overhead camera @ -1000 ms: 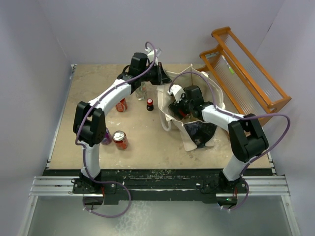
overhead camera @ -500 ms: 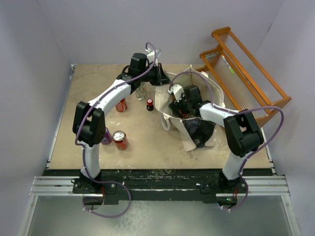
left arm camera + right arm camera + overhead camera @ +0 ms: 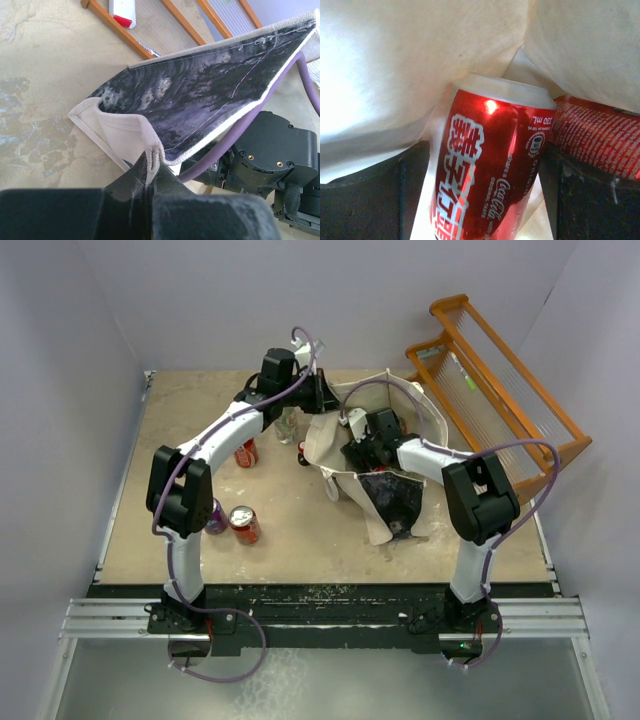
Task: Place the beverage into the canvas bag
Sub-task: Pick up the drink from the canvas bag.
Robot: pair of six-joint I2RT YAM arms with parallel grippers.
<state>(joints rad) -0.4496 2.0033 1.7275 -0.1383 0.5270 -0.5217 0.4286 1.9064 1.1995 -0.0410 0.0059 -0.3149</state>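
The cream canvas bag (image 3: 322,440) lies open at mid-table, its dark print (image 3: 395,500) facing up. My left gripper (image 3: 325,400) is shut on the bag's rim (image 3: 152,155) and holds the mouth up. The right gripper (image 3: 352,455) reaches inside the bag. In the right wrist view a red Coca-Cola can (image 3: 490,165), the beverage, lies between its fingers (image 3: 412,185) against the cream lining. Strips of lining show on both sides of the can, so the jaws stand open. A second red can (image 3: 600,135) rests just to the right, inside the bag.
An orange wooden rack (image 3: 500,390) leans at the back right. On the table to the left are two red cans (image 3: 244,525) (image 3: 247,453), a purple can (image 3: 216,518), a clear bottle (image 3: 288,425) and a small dark bottle (image 3: 304,453).
The right arm has reached further back and left into the bag. The bag's mouth has shifted left with it. The left gripper keeps its hold on the rim.
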